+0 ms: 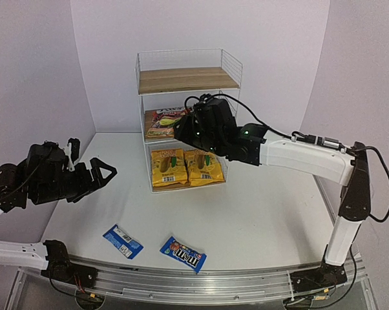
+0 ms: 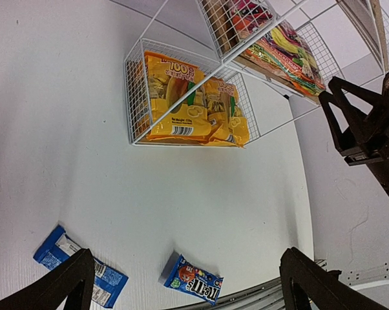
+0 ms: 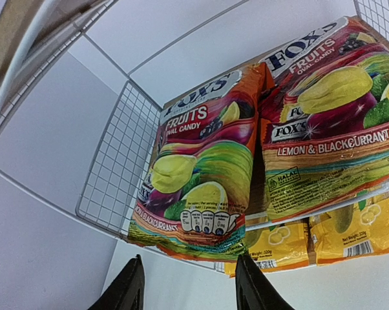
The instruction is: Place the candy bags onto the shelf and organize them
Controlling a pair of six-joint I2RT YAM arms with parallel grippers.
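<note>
Right gripper (image 3: 189, 261), half open and empty, hovers at the red bags (image 3: 201, 168) on the shelf (image 1: 185, 79), while two blue packets (image 1: 123, 241) lie on the table (image 1: 265, 219) near the open left gripper (image 2: 187, 258); light, soft and slippery, they likely want a pinch across a crimped end.

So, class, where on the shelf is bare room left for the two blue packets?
The top board is bare. So is the table between the shelf and the blue packets. Crowded: red bags fill the middle board, yellow bags the bottom.
</note>
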